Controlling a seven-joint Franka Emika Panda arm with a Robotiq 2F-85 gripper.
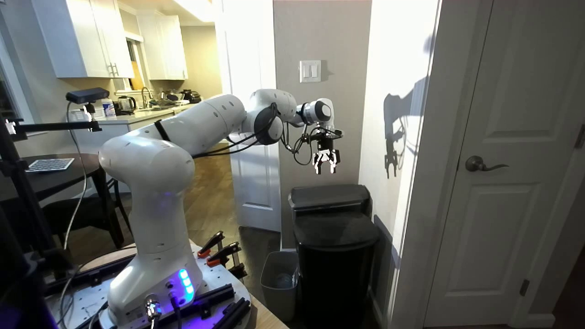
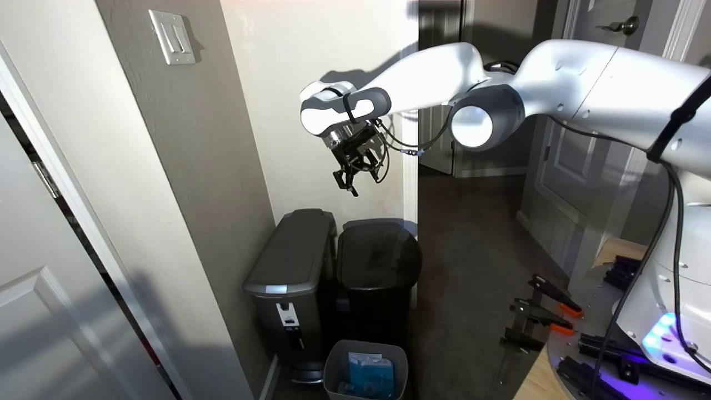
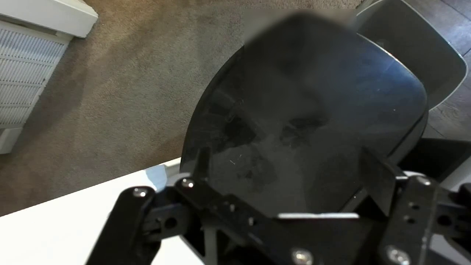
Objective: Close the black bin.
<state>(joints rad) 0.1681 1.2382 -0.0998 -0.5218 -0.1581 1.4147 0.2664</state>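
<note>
The black bin (image 1: 336,269) is tall, with a rounded black lid, and stands near the wall corner. In both exterior views its lid (image 2: 380,255) lies flat across the top, with no raised part visible. The lid fills the middle of the wrist view (image 3: 301,110), with dull smudges on it. My gripper (image 1: 326,171) hangs fingers down, well above the bins, and touches nothing. It also shows in an exterior view (image 2: 365,184), above the back of the bins. In the wrist view the fingers (image 3: 284,152) are wide apart with nothing between them.
A dark grey step bin (image 2: 291,250) stands beside the black bin against the wall. A small open grey wastebasket (image 2: 366,347) with blue and white items inside stands in front. Walls close in the corner behind. Orange-tipped clamps (image 1: 224,251) sit at the robot table's edge.
</note>
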